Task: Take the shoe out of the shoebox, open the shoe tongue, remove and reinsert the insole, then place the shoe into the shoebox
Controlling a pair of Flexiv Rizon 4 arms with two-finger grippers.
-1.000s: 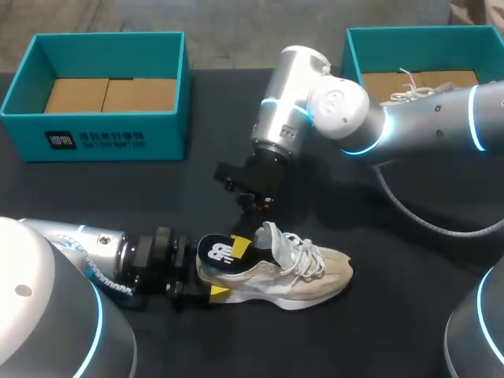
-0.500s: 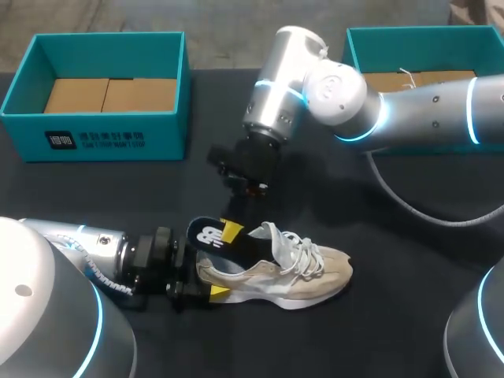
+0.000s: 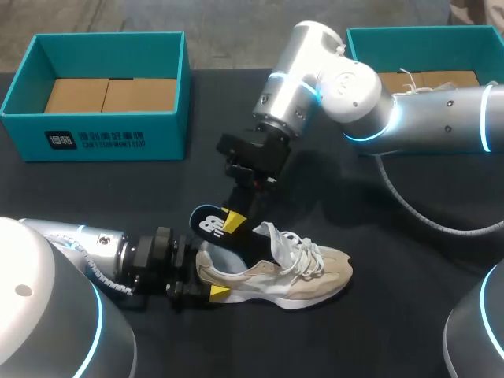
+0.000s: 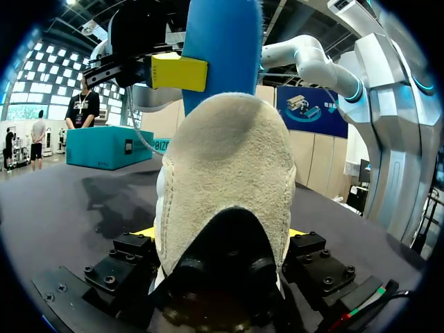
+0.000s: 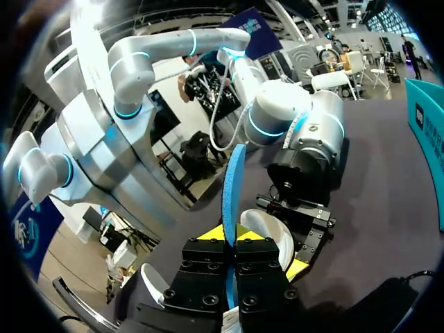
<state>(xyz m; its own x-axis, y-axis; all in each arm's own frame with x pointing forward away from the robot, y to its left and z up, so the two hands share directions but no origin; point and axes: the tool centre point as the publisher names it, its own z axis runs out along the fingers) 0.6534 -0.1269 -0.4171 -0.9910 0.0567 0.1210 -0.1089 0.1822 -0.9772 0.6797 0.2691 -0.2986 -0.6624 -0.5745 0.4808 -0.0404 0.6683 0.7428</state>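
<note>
A beige lace-up shoe [image 3: 291,272] stands on its sole on the black table. Its heel [image 4: 225,173] sits between the fingers of my left gripper [image 3: 211,275], which press on it from both sides. A dark blue insole [image 3: 210,224] sticks up at a slant out of the shoe's opening. My right gripper [image 3: 233,221] is shut on the insole's upper end, above the heel. In the right wrist view the insole [image 5: 232,184] stands on edge between the yellow tips of that gripper [image 5: 230,236]. In the left wrist view the insole [image 4: 222,41] rises above the heel.
A teal shoebox [image 3: 102,130] with a cardboard floor stands at the back left. A second teal shoebox [image 3: 358,51] at the back right holds another shoe [image 3: 413,87]. My right arm [image 3: 425,118] reaches across in front of that box.
My right gripper has risen and pulled back from the shoe, drawing the insole farther out of the heel opening. My left gripper and the shoe have kept still.
</note>
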